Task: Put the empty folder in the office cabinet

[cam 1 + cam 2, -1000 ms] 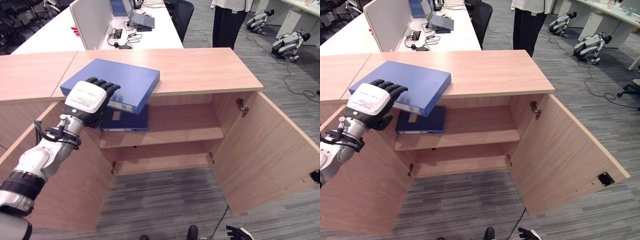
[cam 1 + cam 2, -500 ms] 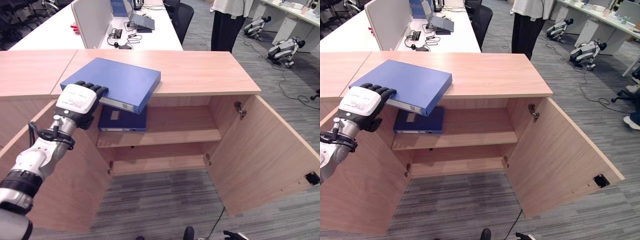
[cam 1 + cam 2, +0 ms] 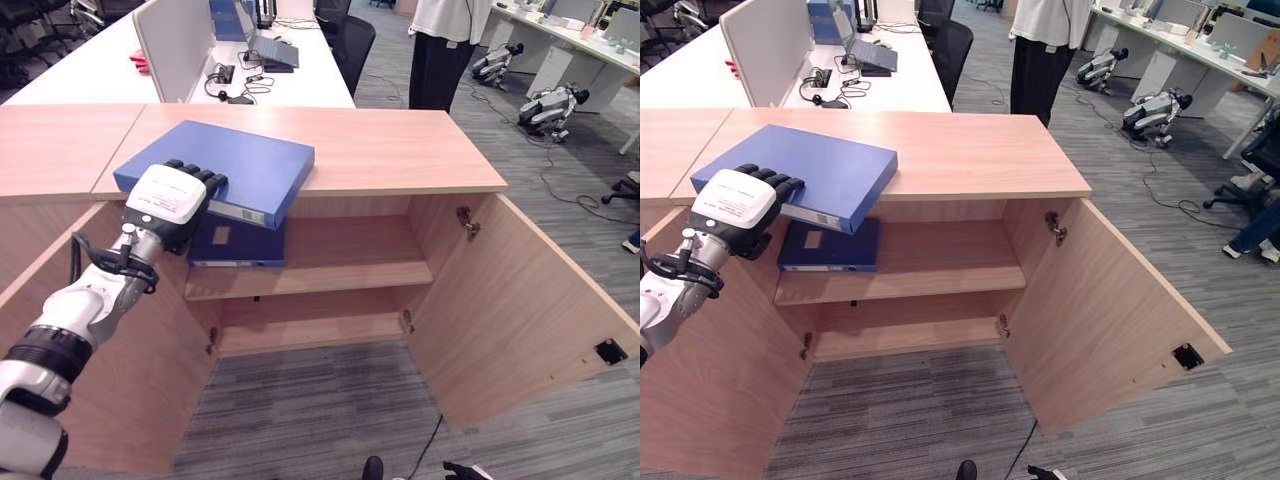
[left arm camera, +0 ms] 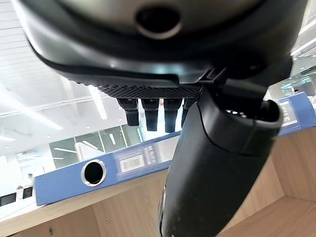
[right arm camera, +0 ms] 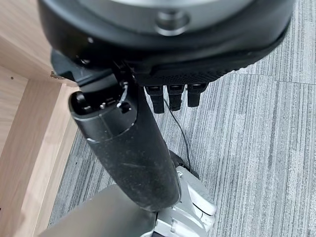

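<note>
The folder point(image 3: 225, 168), blue and flat, lies on the cabinet top point(image 3: 400, 150) with its spine corner overhanging the front edge toward 6 o'clock, above the open cupboard; it is not yet inside. The left hand point(image 3: 172, 200) is at the folder's near edge, at about 8 o'clock from its middle; its fingers curl over the top of the cover, and in the left wrist view the thumb point(image 4: 217, 163) stands below the spine with its ring hole point(image 4: 94, 172), but the hand is still open, not yet grasping the folder. Directly below, on the upper shelf point(image 3: 340, 270), a second, darker folder point(image 3: 238, 243) already lies flat at the shelf's 9 o'clock end; room is left to its 3 o'clock side, and the lower shelf point(image 3: 310, 328) is bare. Both doors stand open, the right door point(image 3: 530, 310) swung wide. The right hand point(image 5: 123, 143) hangs over the carpet, fingers loosely bent, holding nothing. Done, by my reading: doors open; left: gripping the folder, drawing it off the top, lowering it, sliding it onto a shelf. A person point(image 3: 440, 50) stands beyond the cabinet at 12 o'clock.
</note>
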### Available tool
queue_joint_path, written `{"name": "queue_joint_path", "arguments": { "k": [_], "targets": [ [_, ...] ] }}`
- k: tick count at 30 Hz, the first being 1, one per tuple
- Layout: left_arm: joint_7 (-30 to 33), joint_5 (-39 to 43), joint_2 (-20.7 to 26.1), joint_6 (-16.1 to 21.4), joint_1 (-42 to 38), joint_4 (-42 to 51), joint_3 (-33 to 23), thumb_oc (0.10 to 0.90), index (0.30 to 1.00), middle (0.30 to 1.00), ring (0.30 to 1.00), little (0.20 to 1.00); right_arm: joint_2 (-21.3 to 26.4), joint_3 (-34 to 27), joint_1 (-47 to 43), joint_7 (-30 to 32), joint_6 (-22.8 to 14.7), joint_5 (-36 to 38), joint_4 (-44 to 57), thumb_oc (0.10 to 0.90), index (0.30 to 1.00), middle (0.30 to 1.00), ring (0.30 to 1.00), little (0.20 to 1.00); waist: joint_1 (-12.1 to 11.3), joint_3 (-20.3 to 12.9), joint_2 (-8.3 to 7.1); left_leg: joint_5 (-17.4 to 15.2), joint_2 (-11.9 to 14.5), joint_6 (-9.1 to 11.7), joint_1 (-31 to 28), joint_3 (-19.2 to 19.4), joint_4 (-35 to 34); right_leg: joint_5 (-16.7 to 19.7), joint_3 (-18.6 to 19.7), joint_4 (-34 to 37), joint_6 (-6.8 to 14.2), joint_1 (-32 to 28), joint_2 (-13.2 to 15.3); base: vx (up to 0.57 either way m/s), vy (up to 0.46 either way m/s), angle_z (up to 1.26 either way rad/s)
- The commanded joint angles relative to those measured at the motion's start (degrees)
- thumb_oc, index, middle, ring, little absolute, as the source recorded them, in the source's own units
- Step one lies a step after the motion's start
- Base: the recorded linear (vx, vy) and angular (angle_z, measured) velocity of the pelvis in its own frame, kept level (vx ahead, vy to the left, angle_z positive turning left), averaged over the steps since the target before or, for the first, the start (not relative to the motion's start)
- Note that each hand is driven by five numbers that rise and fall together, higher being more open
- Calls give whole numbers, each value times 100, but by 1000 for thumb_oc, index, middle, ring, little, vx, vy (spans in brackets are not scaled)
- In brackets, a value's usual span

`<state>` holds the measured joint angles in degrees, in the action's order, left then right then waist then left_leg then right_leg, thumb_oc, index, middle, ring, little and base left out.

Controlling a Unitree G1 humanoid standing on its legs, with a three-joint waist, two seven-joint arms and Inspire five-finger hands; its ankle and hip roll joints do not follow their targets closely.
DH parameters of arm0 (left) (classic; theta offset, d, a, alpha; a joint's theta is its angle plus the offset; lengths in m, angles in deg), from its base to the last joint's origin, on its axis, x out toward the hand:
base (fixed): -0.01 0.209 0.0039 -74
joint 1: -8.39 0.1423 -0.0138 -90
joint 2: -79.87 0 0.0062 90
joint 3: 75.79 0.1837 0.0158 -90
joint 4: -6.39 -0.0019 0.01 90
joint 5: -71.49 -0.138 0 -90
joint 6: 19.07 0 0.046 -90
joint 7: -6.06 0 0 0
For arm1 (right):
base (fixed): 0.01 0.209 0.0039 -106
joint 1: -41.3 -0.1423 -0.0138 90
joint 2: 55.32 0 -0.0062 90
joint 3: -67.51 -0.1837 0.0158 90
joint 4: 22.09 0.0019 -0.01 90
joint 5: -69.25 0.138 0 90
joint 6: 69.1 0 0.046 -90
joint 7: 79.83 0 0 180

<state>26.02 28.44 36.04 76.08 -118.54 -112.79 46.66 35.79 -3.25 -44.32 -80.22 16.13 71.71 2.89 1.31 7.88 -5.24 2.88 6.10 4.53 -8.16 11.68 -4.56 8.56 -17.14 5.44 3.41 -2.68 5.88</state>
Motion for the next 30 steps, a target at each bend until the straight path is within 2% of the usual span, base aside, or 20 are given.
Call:
{"name": "queue_joint_path", "arguments": {
  "k": [1,7,20,21,23,30],
  "targets": [
    [411,81,391,-104,-1459,-122,18,800,900,900,900,900,321,91,-291,64,-110,120,-44,800,900,900,900,900,69,6,328,-434,294,318,-63,-274,-44,-975,-94,-44,859,-764,433,6,2,-4],
    [395,12,302,-93,-1478,78,21,800,900,900,900,900,334,81,-289,61,-100,100,-20,800,900,900,900,900,90,3,341,-428,283,312,-58,-263,-44,-980,-86,-44,862,-758,443,2,4,-4],
    [383,21,72,-84,-1662,-189,280,800,900,900,900,900,388,78,-293,81,-127,136,23,800,900,900,900,900,165,-17,332,-426,271,303,-56,-236,-44,-966,-46,-44,857,-732,434,0,0,0],
    [379,37,56,-91,-1657,-200,272,609,613,613,613,613,386,67,-289,86,-121,142,7,800,900,900,900,900,172,-19,328,-423,275,304,-55,-230,-44,-963,-48,-44,856,-731,435,0,0,0],
    [375,70,27,-88,-1653,-211,259,400,300,300,300,300,381,48,-303,96,-115,152,-19,800,900,900,900,900,178,-21,322,-417,279,303,-44,-223,-44,-957,-41,-44,857,-718,435,0,0,0],
    [313,155,-42,-47,-1577,-203,213,400,300,300,300,300,369,16,-270,99,-94,150,-66,800,900,900,900,900,184,-41,266,-429,283,299,-50,-212,-44,-946,-17,-44,856,-706,427,0,0,0]
  ]
}}
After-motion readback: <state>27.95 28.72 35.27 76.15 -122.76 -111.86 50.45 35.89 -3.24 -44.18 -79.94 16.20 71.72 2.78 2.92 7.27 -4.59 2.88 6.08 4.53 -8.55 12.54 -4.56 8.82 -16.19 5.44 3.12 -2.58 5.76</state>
